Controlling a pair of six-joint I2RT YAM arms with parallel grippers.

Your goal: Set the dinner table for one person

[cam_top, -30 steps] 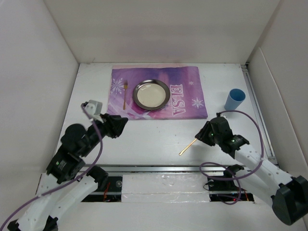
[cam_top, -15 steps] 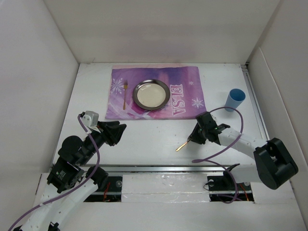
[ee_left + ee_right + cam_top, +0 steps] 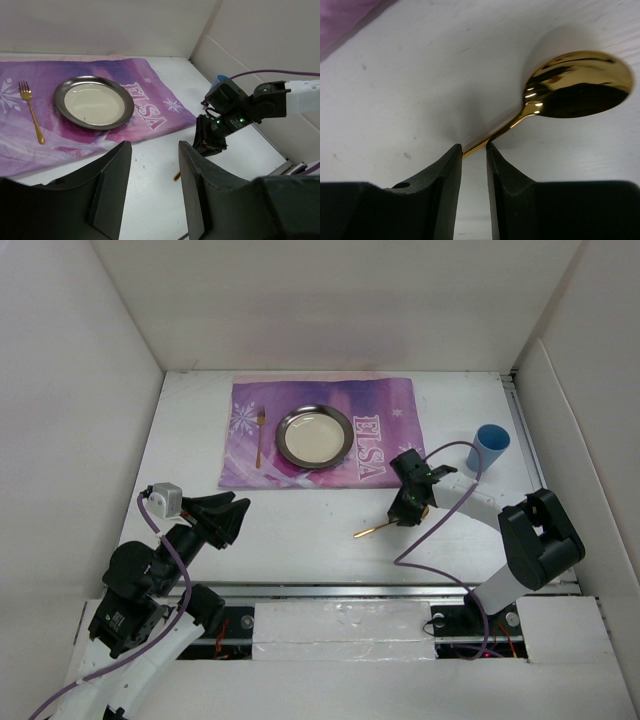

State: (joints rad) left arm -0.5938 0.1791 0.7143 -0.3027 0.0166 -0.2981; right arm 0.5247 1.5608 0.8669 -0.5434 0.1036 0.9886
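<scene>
My right gripper is part open around the handle of a gold spoon, just above the white dinner table, near the front right corner of the purple ELSA placemat. In the right wrist view the spoon has its bowl ahead of the gripper, close over the tabletop. My left gripper is open and empty at the near left; in its wrist view it faces the placemat. A metal plate and a gold fork lie on the placemat.
A blue cup stands on the table to the right of the placemat, close behind my right arm. White walls enclose the table on the left, back and right. The left wrist view shows the plate and fork.
My right gripper has carried the spoon leftward and farther from the bases, up to the placemat's edge. My left arm has drawn back toward the near left.
</scene>
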